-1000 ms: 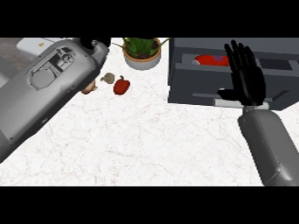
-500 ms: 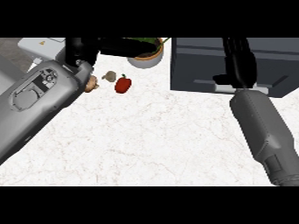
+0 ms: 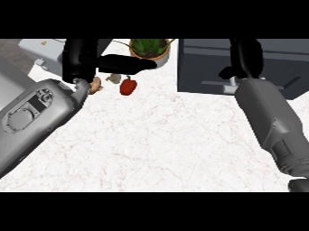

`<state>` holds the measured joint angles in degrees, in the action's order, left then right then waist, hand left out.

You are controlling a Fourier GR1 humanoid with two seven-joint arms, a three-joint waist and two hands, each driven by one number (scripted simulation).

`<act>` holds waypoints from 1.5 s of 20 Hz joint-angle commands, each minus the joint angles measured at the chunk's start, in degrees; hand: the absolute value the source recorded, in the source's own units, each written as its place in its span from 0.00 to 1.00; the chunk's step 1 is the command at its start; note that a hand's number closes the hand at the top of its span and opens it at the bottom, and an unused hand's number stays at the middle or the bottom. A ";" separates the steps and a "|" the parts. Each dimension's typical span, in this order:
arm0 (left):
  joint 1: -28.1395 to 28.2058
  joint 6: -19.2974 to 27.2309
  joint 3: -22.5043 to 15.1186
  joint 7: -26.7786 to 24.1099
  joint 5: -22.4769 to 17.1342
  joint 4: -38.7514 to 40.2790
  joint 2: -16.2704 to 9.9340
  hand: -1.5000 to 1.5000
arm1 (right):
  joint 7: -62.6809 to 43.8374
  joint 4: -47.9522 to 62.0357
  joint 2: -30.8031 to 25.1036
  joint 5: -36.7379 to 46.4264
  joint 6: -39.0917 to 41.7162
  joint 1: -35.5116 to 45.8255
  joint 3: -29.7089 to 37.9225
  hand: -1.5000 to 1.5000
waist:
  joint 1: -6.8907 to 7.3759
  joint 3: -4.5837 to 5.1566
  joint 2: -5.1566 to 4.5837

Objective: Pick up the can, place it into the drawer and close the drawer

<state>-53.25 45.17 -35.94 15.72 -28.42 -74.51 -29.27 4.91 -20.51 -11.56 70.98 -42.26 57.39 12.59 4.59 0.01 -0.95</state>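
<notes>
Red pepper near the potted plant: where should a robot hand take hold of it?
Probably round its wide middle, coming down from above. The red pepper lies flat on the counter with its long axis pointing away from the robot, so fingers and thumb can close across its narrower left and right flanks.

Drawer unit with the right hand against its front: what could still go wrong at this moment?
1. The right hand lies up against the front of the grey drawer unit; from this view I cannot tell whether the drawer is flush, so it may sit slightly ajar.
2. The left hand hangs close above the red pepper and beside the potted plant; withdrawing carelessly might knock either.
3. The can is not visible, so its placement cannot be confirmed.
</notes>
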 commanded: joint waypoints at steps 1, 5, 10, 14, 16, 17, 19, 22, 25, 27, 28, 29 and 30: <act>2.85 -0.61 -0.09 -1.03 0.94 -1.43 -0.65 0.00 | 0.06 3.40 -1.89 -1.50 2.78 7.64 2.05 0.00 | 0.98 -0.13 -0.73; 6.01 -2.36 0.91 -2.61 0.47 -3.72 -1.61 0.00 | 1.16 5.36 -1.16 -2.03 -1.08 6.18 3.06 0.00 | 1.39 -0.13 -1.01; 7.34 -1.69 2.30 -2.04 1.01 -5.52 -2.84 0.00 | 5.01 5.44 1.92 -5.78 0.05 7.94 5.69 0.00 | 1.10 -0.18 -0.65; 7.19 -2.47 2.06 -1.63 0.99 -5.35 -2.45 0.00 | 12.01 3.68 3.62 -12.42 2.35 9.09 10.63 0.00 | 0.98 -0.31 -0.88; 8.80 -1.34 2.09 -2.23 1.65 -6.09 -2.45 0.00 | 14.54 2.79 4.45 -15.68 3.36 8.85 13.12 0.00 | -0.02 -0.28 -0.24; 8.40 -0.87 0.98 -2.10 2.19 -6.24 -1.13 0.00 | 15.50 2.85 4.66 -16.93 3.59 9.11 14.31 0.00 | 0.45 -0.37 -0.66; 9.70 -0.72 1.29 -1.57 2.78 -7.50 -3.48 0.00 | 16.17 2.78 4.15 -18.94 6.37 10.40 16.04 0.00 | 0.44 -0.28 -0.01; 11.33 -2.66 3.83 -3.80 1.34 -5.73 -3.42 0.00 | 18.95 2.03 5.36 -22.96 8.82 11.58 19.10 0.00 | -0.81 -0.15 -0.21; 12.37 -1.24 3.15 -4.09 2.51 -6.69 -2.81 0.00 | 21.20 1.41 6.27 -28.93 11.79 11.69 23.98 0.00 | -1.04 -0.21 -0.01; 13.60 -1.89 4.40 -4.20 1.88 -7.71 -3.55 0.00 | 22.40 1.24 6.86 -31.16 13.36 11.61 25.57 0.00 | -1.44 -0.14 0.28; 13.64 -1.04 3.64 -3.48 2.97 -8.08 -3.11 0.00 | 23.23 2.07 6.63 -31.17 13.43 10.63 25.54 0.00 | -1.60 -0.14 0.17; 15.30 -1.66 3.84 -3.41 2.56 -9.61 -3.62 0.00 | 23.63 1.85 5.33 -31.85 15.33 11.32 25.89 0.00 | -1.67 -0.11 0.33; 12.03 -1.65 4.03 -4.37 3.78 -4.57 -0.88 0.00 | 22.18 2.27 5.64 -31.87 15.74 12.96 25.72 0.00 | -2.88 -0.09 0.06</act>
<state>-40.42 43.61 -32.44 11.89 -25.75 -81.46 -31.88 27.69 -17.40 -6.75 43.79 -28.35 66.65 35.12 2.40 -0.33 -1.30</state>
